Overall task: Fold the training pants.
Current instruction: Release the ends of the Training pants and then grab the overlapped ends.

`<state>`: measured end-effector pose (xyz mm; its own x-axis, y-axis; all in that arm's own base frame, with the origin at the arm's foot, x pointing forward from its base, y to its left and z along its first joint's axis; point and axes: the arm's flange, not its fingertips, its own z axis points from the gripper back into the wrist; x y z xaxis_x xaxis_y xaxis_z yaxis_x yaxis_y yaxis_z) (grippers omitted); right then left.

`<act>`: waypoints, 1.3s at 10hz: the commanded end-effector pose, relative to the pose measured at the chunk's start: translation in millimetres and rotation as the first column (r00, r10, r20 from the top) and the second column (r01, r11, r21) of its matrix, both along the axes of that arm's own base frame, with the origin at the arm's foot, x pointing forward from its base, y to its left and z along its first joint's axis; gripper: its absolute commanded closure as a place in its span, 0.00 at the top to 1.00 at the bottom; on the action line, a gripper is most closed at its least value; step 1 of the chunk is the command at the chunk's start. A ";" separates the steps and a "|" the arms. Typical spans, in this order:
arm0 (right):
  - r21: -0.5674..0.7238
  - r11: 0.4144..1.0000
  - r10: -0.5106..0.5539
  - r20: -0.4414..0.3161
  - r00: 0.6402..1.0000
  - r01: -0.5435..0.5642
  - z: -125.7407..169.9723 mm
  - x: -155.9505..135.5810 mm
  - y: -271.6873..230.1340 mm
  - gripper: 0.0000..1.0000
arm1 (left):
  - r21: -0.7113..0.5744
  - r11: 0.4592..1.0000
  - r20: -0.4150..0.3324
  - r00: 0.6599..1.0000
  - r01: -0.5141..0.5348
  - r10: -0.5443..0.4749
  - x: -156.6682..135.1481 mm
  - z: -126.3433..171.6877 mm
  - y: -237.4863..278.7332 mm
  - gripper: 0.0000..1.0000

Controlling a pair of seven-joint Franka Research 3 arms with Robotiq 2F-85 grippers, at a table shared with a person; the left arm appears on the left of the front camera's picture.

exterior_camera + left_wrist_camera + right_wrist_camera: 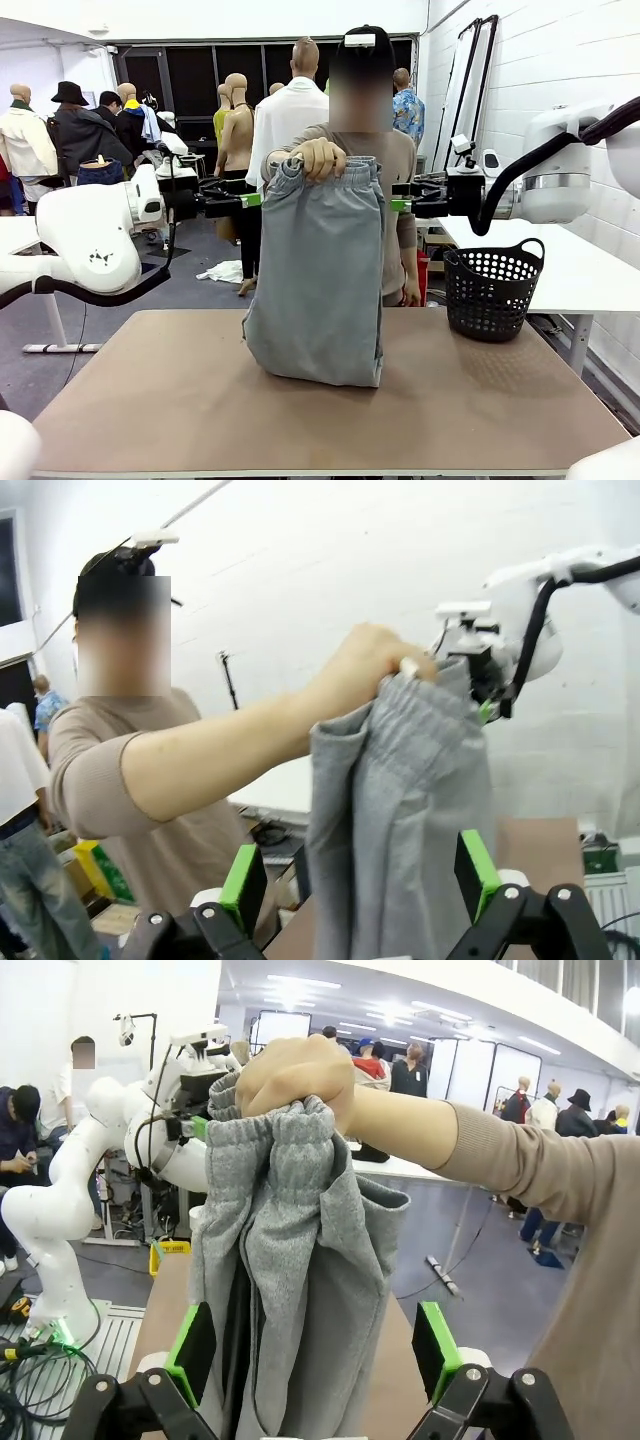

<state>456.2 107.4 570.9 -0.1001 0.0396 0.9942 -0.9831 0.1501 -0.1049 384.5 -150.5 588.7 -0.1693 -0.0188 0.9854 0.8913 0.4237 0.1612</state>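
No legible text, label, brand, number or sign on anything here.

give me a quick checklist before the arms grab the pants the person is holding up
1. Left end effector open: ok, pads apart.
2. Right end effector open: ok, pads apart.
3. Pants between each pair of pads: ok in both wrist views; whether they touch, cannot tell.
4. Person's hand gripping the bunched top, above the pads: ok.
5. Pants spread flat: not ok, hanging bunched, lower end on the table.
6. Basket apart from the pants: ok.
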 end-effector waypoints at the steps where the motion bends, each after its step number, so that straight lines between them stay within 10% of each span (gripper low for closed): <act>1: 0.007 1.000 -0.019 -0.026 0.999 0.019 -1.1 -1.8 8.3 1.00 | 0.000 0.998 -0.030 0.998 0.063 -0.063 -7.0 2.2 9.8 1.00; 13: 0.026 0.999 -0.033 -0.043 0.999 0.034 -3.4 -1.2 25.2 1.00 | 0.175 0.985 -0.059 0.998 0.012 -0.002 26.5 -2.5 2.9 1.00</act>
